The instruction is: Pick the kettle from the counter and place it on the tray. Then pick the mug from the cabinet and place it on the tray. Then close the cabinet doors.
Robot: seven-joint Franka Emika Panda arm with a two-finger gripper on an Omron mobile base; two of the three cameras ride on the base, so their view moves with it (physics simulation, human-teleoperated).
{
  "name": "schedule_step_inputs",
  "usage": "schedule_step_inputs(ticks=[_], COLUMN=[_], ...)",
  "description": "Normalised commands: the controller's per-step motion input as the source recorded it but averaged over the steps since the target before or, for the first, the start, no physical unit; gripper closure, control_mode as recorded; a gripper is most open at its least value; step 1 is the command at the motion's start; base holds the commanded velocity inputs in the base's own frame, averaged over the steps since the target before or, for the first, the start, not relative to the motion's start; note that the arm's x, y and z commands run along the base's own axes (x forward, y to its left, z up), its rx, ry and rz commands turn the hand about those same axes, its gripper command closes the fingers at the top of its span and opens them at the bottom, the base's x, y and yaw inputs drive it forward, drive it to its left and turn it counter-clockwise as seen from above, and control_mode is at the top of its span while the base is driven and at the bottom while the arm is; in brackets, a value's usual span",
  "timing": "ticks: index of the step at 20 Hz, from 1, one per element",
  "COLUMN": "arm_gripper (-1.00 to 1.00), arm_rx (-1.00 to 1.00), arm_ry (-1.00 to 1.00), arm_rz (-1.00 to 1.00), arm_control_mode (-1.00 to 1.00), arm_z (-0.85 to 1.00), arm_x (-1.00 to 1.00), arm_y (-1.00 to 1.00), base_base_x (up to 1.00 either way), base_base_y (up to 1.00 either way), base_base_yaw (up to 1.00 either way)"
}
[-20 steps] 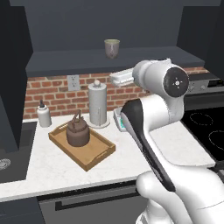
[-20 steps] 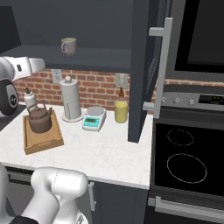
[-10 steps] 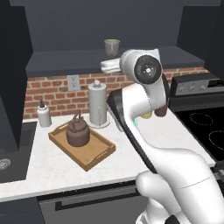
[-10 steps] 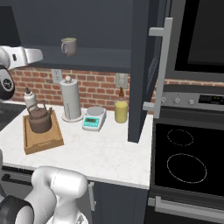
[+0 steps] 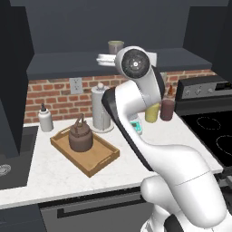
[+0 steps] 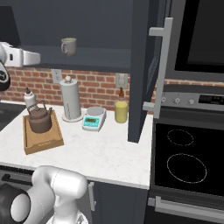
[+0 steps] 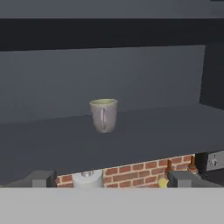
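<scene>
1. Hand view: mug [image 7: 104, 114] stands upright on the cabinet shelf [image 7: 144, 135], its handle turned toward the camera. Hand [image 7: 112, 178] sits level with the shelf front and well short of the mug, fingers spread wide and empty. Risk: a finger strikes the handle on the approach and spins or tips the mug.
2. Left base view, left side: kettle [image 5: 80, 135] already sits in the tray [image 5: 100, 160] on the counter [image 5: 54, 174]. It fills the tray's far half. Risk: the mug comes down against the kettle or on the rim.
3. Centre: paper towel roll [image 5: 101, 108] stands just behind the tray. Risk: the descending arm clips it.
4. Upper centre: the hand points at the shelf edge. Risk: coming in too low, the fingers hit the shelf front.
5. Right base view, right side: open cabinet door [image 6: 148, 65] juts out over the counter. Risk: the elbow swings into it during the carry.
</scene>
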Motion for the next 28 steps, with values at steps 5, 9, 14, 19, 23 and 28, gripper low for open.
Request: schedule_step_inputs(ticks=[5, 9, 14, 19, 23, 28], arm_gripper=[-1.0, -1.0, -1.0, -1.0, -1.0, -1.0], arm_rx=[0.13, 0.0, 0.0, 0.0, 0.0, 0.0], arm_ry=[0.0, 0.0, 0.01, 0.0, 0.0, -0.01], arm_rz=[0.0, 0.0, 0.0, 0.0, 0.0, 0.0], arm_control_mode=[-1.0, -1.0, -1.0, -1.0, -1.0, -1.0], arm_z=[0.0, 0.0, 0.0, 0.0, 0.0, 0.0], arm_x=[0.2, 0.28, 0.35, 0.35, 0.29, 0.31], arm_y=[0.08, 0.11, 0.02, 0.0, 0.0, 0.0], base_base_x=[0.0, 0.0, 0.0, 0.0, 0.0, 0.0], base_base_y=[0.0, 0.0, 0.0, 0.0, 0.0, 0.0], base_base_yaw=[0.0, 0.0, 0.0, 0.0, 0.0, 0.0])
